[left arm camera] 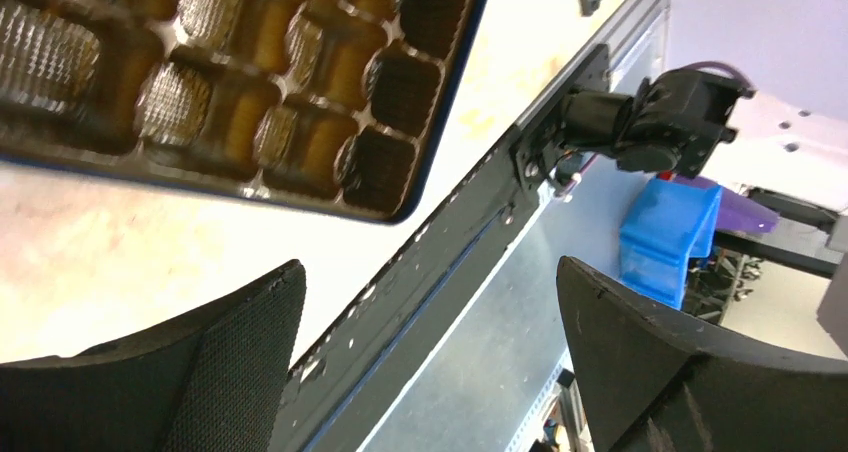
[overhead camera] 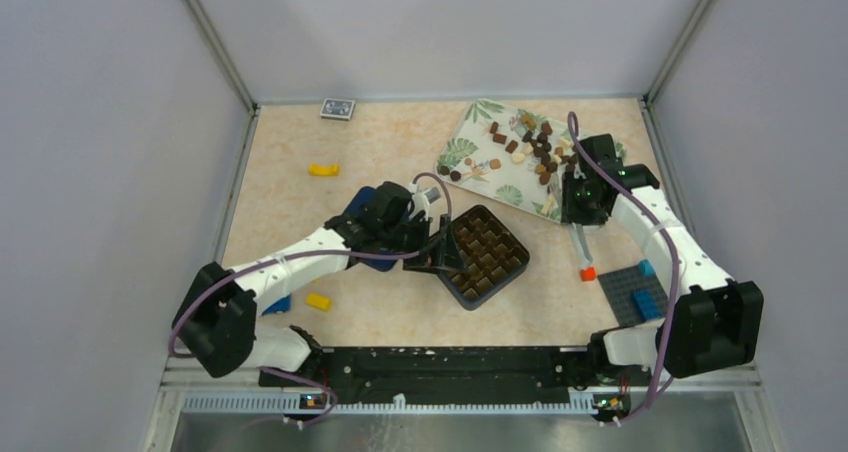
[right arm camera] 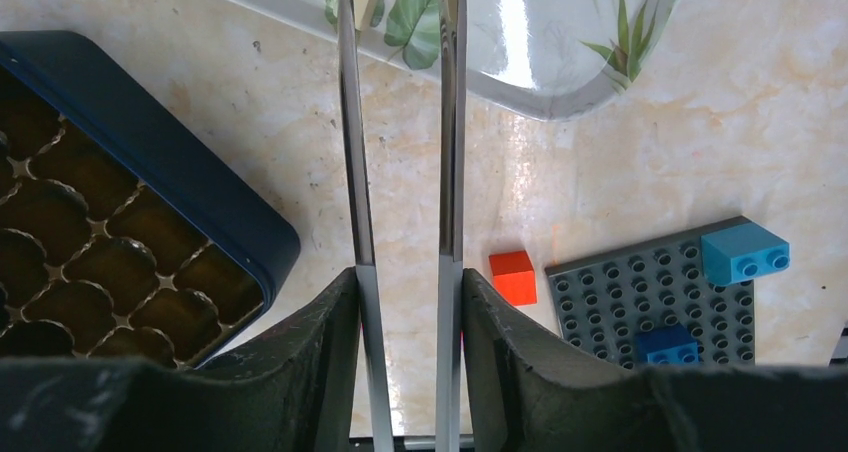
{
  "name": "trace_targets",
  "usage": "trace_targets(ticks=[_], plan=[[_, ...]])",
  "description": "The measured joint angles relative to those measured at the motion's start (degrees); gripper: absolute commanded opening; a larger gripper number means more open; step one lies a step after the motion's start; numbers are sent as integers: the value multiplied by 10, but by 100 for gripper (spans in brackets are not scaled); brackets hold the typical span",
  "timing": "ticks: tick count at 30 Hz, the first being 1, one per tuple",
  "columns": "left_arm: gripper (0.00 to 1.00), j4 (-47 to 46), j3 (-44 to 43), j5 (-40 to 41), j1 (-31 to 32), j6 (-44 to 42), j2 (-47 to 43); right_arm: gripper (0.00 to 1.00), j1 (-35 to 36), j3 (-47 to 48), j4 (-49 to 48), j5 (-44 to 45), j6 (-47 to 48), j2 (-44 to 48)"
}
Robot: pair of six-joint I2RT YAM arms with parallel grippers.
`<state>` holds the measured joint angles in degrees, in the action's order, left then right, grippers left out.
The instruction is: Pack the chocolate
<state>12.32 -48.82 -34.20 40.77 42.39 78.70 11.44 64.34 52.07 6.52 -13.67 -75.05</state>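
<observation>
The chocolate, several small brown and cream pieces, lies on a leaf-patterned plate at the back right. A dark blue box with a brown cell insert sits mid-table; it also shows in the left wrist view and in the right wrist view. My left gripper is open and empty beside the box's left corner. My right gripper is shut on metal tweezers. Their blades run over the plate's near edge, and the tips are over the plate.
A red brick lies beside a grey baseplate carrying blue bricks at the front right. Yellow bricks and a blue brick lie on the left. A small patterned packet is by the back wall.
</observation>
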Motion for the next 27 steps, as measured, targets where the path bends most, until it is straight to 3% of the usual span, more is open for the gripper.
trace_targets(ticks=[7, 16, 27], plan=[[99, 158, -53, 89, -6, -44, -66, 38, 0, -14, -1, 1, -1, 0], [99, 207, -111, 256, -36, -47, -127, 38, 0, -17, 0, -9, -1, -1], [99, 212, -92, 254, -35, -25, -91, 38, 7, -40, 1, -22, -14, -1]])
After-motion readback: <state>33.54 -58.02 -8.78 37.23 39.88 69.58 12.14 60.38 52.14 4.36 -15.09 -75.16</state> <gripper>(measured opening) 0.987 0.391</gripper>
